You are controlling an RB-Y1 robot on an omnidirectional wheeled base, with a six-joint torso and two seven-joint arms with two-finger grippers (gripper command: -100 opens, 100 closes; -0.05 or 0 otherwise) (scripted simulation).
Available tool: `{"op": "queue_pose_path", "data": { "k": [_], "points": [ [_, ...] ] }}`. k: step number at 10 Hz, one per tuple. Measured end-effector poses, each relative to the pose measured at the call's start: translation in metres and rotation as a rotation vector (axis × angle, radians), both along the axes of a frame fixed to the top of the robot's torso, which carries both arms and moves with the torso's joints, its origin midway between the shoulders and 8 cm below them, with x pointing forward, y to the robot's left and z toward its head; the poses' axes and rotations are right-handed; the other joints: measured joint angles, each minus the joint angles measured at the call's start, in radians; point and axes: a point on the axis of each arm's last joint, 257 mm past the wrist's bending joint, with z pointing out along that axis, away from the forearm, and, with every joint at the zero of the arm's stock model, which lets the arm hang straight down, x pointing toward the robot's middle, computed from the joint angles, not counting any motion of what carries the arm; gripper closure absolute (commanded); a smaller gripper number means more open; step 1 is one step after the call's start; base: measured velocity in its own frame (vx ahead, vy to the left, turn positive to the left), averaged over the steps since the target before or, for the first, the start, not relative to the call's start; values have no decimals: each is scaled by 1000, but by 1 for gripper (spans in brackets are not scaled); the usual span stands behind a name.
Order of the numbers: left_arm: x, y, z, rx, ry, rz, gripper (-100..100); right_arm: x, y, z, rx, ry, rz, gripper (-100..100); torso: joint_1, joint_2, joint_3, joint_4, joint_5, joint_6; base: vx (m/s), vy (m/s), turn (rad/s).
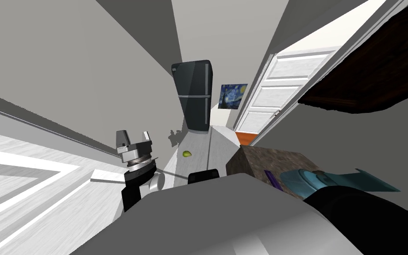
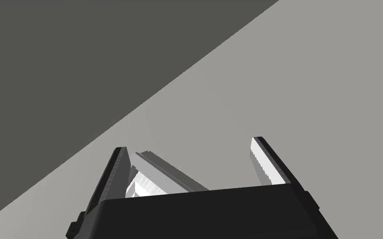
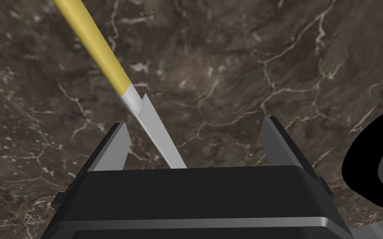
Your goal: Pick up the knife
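The knife (image 3: pixel 103 49) has a yellow handle and a flat silver blade (image 3: pixel 157 132), and it lies on a dark brown marbled counter (image 3: pixel 236 70). My right gripper (image 3: pixel 195 143) hangs open just over it. The blade runs between the fingers, closer to one of them, while the handle stretches out beyond the fingertips. Neither finger touches the knife. My left gripper (image 1: pixel 133 139) is raised at my left side, away from the counter (image 1: pixel 271 159), and its fingers (image 2: pixel 265 159) stand open with nothing between them.
A black rounded object (image 3: pixel 373 170) sits on the counter close beside my right gripper. A teal object (image 1: pixel 331 181) and a purple strip (image 1: pixel 271 179) lie on the counter's near part. A dark fridge (image 1: pixel 194 95), a painting (image 1: pixel 233 96) and a white door (image 1: pixel 278 88) stand ahead. A small green thing (image 1: pixel 186 153) lies on a pale surface.
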Motion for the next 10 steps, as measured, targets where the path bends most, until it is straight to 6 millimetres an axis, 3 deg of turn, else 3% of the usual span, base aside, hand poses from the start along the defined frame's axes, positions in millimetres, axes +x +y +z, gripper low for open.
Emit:
{"op": "queue_pose_path", "data": {
  "k": [3, 8, 10],
  "points": [
    [0, 0, 0, 0, 0, 0, 0, 16, 16, -13, 44, -27, -75, -100, -2, -1, 0, 0, -1, 0, -40, 8, -27],
    [0, 0, 0, 0, 0, 0, 0, 13, 29, -16, 91, -1, -56, -100, -2, -4, -2, -1, -1, 0, -7, 5, 13],
    [0, 0, 0, 0, 0, 0, 0, 15, 33, -30, 87, -1, -63, -100, -1, -3, -1, 0, -1, 0, -16, 17, 53]
  ]
}}
